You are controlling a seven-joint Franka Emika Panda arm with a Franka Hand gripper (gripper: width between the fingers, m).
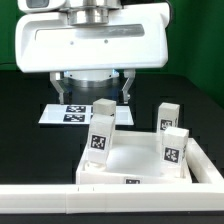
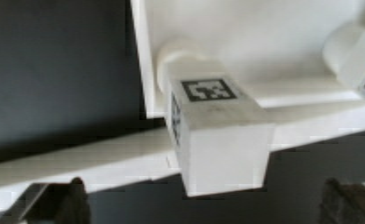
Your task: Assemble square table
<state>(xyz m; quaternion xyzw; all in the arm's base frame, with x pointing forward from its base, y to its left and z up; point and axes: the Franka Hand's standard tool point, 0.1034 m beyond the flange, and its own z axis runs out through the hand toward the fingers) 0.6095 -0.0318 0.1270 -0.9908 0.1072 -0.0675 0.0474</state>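
Observation:
The square table's white slab point(image 1: 135, 160) lies upside down near the front, its raised rim up. Several short white tagged legs stand upright at its corners: two on the exterior view's left point(image 1: 99, 138) and two on the right point(image 1: 173, 146). My gripper point(image 1: 97, 88) hangs open and empty above the slab, over its left legs. In the wrist view one tagged leg point(image 2: 218, 140) stands at the slab's rim point(image 2: 90, 160), between and beyond my dark fingertips point(image 2: 54, 203). The gripper point(image 2: 200, 208) touches nothing. Another leg point(image 2: 358, 58) shows at the picture's edge.
The marker board point(image 1: 60, 113) lies flat on the black table behind the slab. A long white bar fence point(image 1: 100, 200) runs along the front, against the slab's near edge. A green wall stands at the back.

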